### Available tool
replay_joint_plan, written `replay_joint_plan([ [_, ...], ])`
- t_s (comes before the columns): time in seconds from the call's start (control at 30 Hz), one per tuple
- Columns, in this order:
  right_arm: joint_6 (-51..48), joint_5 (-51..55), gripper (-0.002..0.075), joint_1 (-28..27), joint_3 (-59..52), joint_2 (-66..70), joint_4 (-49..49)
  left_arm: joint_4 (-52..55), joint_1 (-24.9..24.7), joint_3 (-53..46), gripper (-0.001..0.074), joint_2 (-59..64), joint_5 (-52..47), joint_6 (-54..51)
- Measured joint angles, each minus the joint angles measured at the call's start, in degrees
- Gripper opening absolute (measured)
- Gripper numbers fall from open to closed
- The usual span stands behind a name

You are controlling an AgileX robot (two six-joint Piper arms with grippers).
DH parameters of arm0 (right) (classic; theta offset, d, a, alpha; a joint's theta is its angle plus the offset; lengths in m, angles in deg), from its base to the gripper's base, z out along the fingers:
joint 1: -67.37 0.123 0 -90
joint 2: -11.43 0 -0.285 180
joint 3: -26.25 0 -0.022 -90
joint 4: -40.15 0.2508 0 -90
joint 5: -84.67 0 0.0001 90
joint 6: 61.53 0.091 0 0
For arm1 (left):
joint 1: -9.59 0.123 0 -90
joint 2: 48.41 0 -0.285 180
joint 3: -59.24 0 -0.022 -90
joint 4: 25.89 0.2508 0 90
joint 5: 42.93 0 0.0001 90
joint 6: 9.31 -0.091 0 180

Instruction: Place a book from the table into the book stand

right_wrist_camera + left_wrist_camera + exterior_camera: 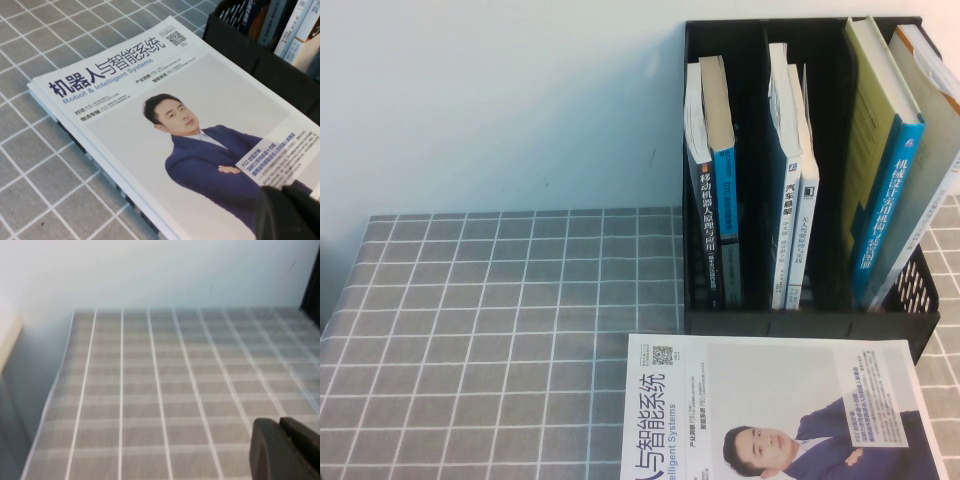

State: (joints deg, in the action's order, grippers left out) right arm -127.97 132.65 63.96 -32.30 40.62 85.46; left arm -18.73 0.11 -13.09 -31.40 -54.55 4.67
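Note:
The book [868,130], pale yellow-green with a blue spine, stands leaning in the right-hand compartment of the black book stand [800,322]. Neither gripper shows in the high view. In the left wrist view my left gripper [281,424] is shut on nothing, hovering over the bare grey checked table [165,380]. My right gripper [285,196] is shut and empty, well above a white-covered book [165,125] showing a man in a suit. That book lies flat in front of the book stand [250,55].
Other books fill the stand: two in the left compartment [712,180], two in the middle [790,190], another behind the yellow-green one [935,150]. The white-covered book [770,410] lies on the table [500,330] at front right. A pale wall rises behind.

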Motion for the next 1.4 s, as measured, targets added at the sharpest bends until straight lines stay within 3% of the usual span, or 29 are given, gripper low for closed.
replay_joint_plan([
  [0.23,0.0,0.0,-0.0003,0.0,0.0,0.0,0.0,-3.73,4.24,-6.07,0.0001,-9.64,-4.67,0.66],
  [1.4,0.0,0.23,-0.0003,0.0,0.0,0.0,0.0,-3.73,4.24,-5.97,0.0001,-9.78,-6.11,-4.49],
])
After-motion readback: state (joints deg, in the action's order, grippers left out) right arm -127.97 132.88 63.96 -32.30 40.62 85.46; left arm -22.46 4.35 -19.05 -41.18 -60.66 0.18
